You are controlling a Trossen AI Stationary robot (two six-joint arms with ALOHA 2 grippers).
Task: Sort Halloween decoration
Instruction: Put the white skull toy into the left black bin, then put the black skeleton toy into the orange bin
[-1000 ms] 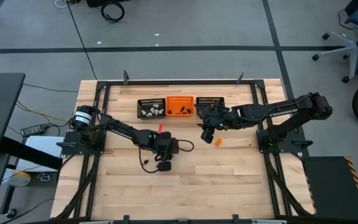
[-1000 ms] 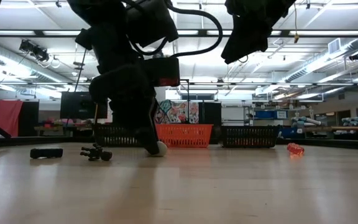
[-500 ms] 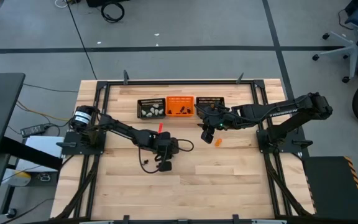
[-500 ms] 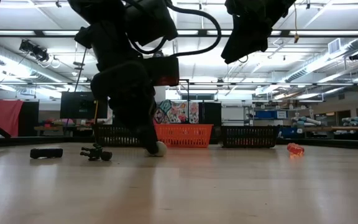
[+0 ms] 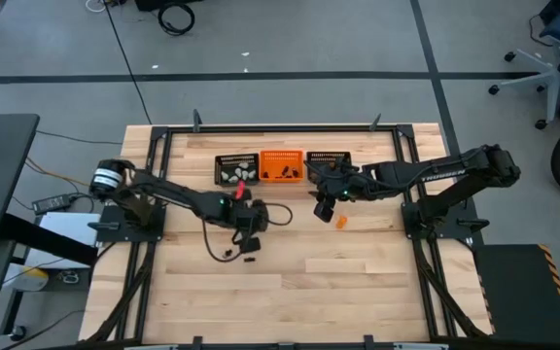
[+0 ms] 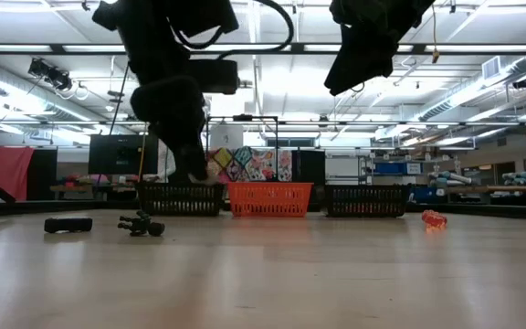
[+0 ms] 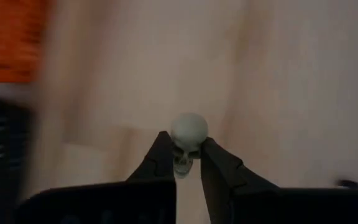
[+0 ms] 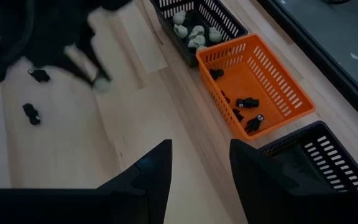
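We look down on a wooden table (image 5: pixel 358 282) with 2 dark robot arms, 1 reaching in from each side.

The left claw (image 7: pixel 187 163) is clamped on a pale skull trinket (image 7: pixel 187 142); in its wrist view the skull sits pinched between the 2 dark fingers (image 7: pixel 160 162), above the bare wood. From above, this claw (image 5: pixel 245 206) hangs near the middle of the table, just in front of the row of baskets. In the low view it is raised off the table, in front of the left black basket (image 6: pixel 181 198).

3 mesh baskets stand side by side along the far edge. The left black basket (image 5: pixel 224 162) holds several pale skulls (image 8: pixel 194 32). The orange basket (image 5: pixel 282 156) in the middle holds a few black trinkets (image 8: pixel 246 109). The right black basket (image 5: pixel 340 157) is partly covered by the right arm, and we cannot tell what it holds.

The right claw (image 8: pixel 199 163) hovers with its fingers apart and nothing between them, in front of the orange and right black baskets (image 5: pixel 325 206). An orange trinket (image 5: pixel 340 222) lies on the table just beside it.

2 black trinkets lie loose on the wood in front of the left claw: 1 (image 5: pixel 249 258) closer to it and 1 (image 5: pixel 227 254) just beside that. In the low view they show at the left, a flat one (image 6: pixel 68 225) and a knobbly one (image 6: pixel 141 225).
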